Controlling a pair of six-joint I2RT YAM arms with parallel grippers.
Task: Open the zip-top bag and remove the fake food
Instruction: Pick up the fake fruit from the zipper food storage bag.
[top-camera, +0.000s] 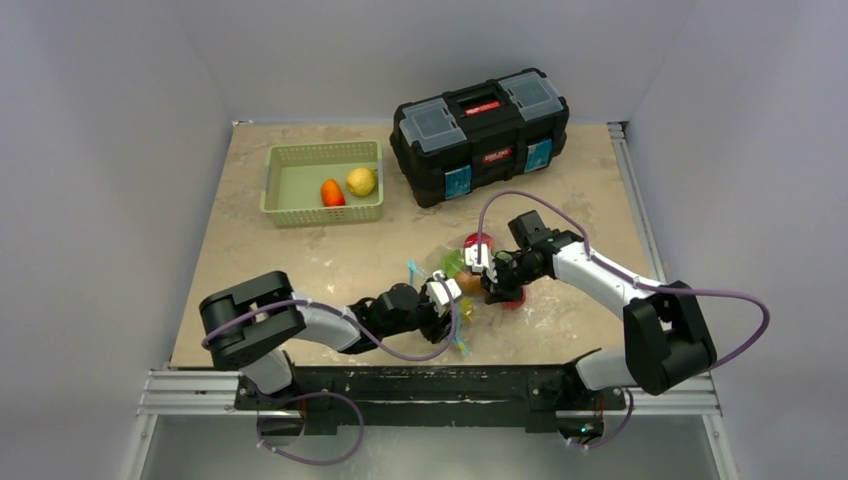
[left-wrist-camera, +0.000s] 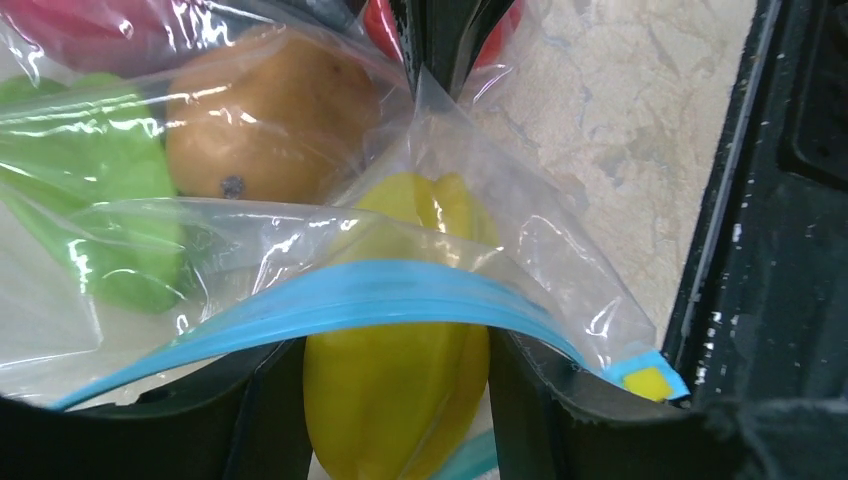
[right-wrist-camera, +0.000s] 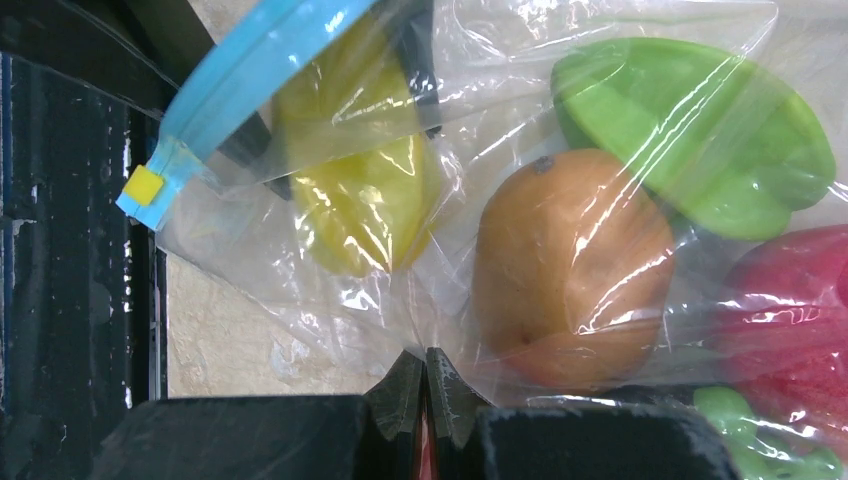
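Observation:
The zip-top bag (top-camera: 462, 282) lies on the table between both grippers, its teal-blue zip strip (left-wrist-camera: 380, 295) arching over my left fingers. My left gripper (left-wrist-camera: 397, 400) reaches into the bag mouth and is shut on a yellow fake fruit (left-wrist-camera: 400, 370). Behind it in the bag are an orange-brown piece (left-wrist-camera: 270, 110), a green piece (left-wrist-camera: 90, 180) and a red piece (left-wrist-camera: 90, 20). My right gripper (right-wrist-camera: 425, 375) is shut, pinching a fold of the clear bag plastic (right-wrist-camera: 330, 300) beside the orange-brown piece (right-wrist-camera: 570, 270). In the top view the left gripper (top-camera: 445, 292) and right gripper (top-camera: 487, 268) almost meet.
A green basket (top-camera: 290, 205) at the back left holds an orange piece (top-camera: 332, 192) and a yellow piece (top-camera: 361, 181). A black toolbox (top-camera: 480, 130) stands at the back right. The black rail (right-wrist-camera: 70, 250) at the table's near edge is close to the bag.

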